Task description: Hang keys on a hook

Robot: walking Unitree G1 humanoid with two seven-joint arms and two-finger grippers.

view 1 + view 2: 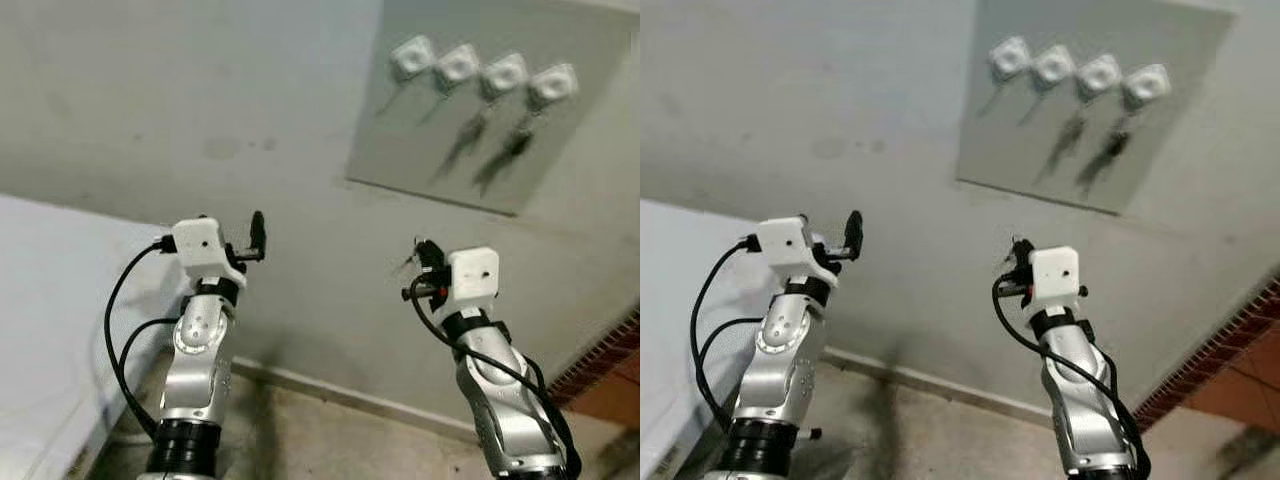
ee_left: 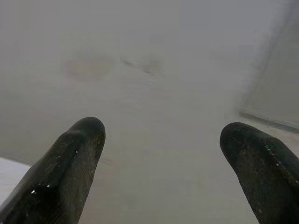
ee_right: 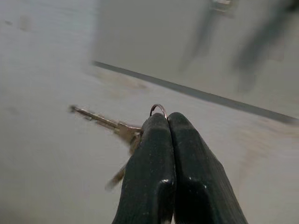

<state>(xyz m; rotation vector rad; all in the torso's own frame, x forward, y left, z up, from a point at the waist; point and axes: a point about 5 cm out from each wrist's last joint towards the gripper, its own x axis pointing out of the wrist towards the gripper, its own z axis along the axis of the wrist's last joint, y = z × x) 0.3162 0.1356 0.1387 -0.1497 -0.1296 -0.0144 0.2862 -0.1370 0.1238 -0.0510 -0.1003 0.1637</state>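
A grey board [image 1: 400, 150] is fixed to the wall at the upper right and carries a row of white hooks [image 1: 457, 65]. Dark keys [image 1: 515, 145] hang under the two rightmost hooks. My right gripper [image 3: 167, 116] is shut on a metal ring with a bunch of keys [image 3: 122, 129], which stick out sideways from the fingertips. It is raised below the board and apart from it, at about [image 1: 425, 257]. My left gripper [image 2: 163, 135] is open and holds nothing. It is raised at the left [image 1: 256, 235] and faces bare wall.
A white surface [image 1: 50, 300] runs along the left. The skirting [image 1: 330, 395] meets a stained floor below the wall. A brick-patterned strip [image 1: 612, 362] shows at the lower right. Black cables [image 1: 120, 340] loop beside the left arm.
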